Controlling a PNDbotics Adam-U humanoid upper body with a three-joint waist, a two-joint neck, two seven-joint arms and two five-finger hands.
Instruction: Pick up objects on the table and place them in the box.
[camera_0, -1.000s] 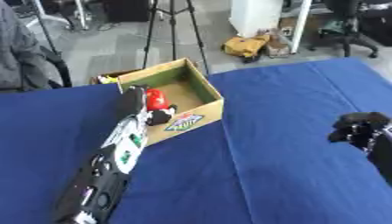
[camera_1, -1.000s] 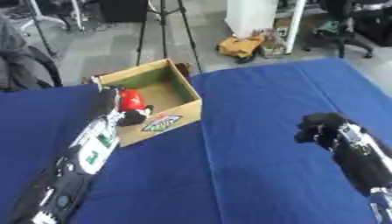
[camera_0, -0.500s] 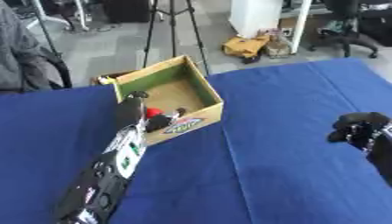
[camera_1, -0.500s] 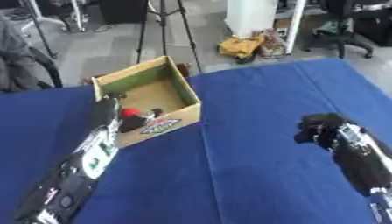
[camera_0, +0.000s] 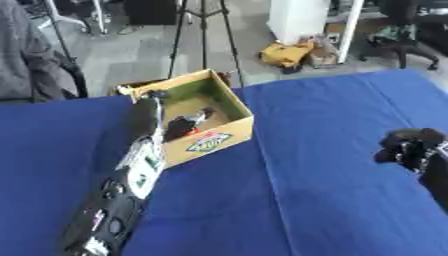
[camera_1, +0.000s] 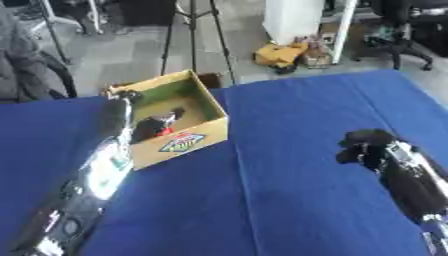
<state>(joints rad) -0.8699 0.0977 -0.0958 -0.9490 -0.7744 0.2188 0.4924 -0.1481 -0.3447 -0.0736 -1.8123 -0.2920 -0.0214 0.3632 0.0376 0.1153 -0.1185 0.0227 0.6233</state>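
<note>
A cardboard box (camera_0: 229, 131) with a green inside and a label on its front wall stands on the blue table, left of centre. My left arm runs up from the lower left corner, and its hand (camera_1: 156, 122) is over the box's left front corner. A small red object (camera_1: 163, 132) peeks out under its curled fingers; most of it is hidden. My right hand (camera_1: 362, 145) hovers over the cloth at the right, fingers curled and holding nothing.
The blue tablecloth (camera_0: 297, 200) covers the whole table, with bare cloth between the box and my right hand. Beyond the far edge are a tripod (camera_0: 203, 30), a yellow bag (camera_0: 284, 54) on the floor and a seated person's grey sleeve (camera_0: 26, 60).
My left hand has shifted and turned slightly at the box, and less of the red object shows now. The right hand has stayed in place.
</note>
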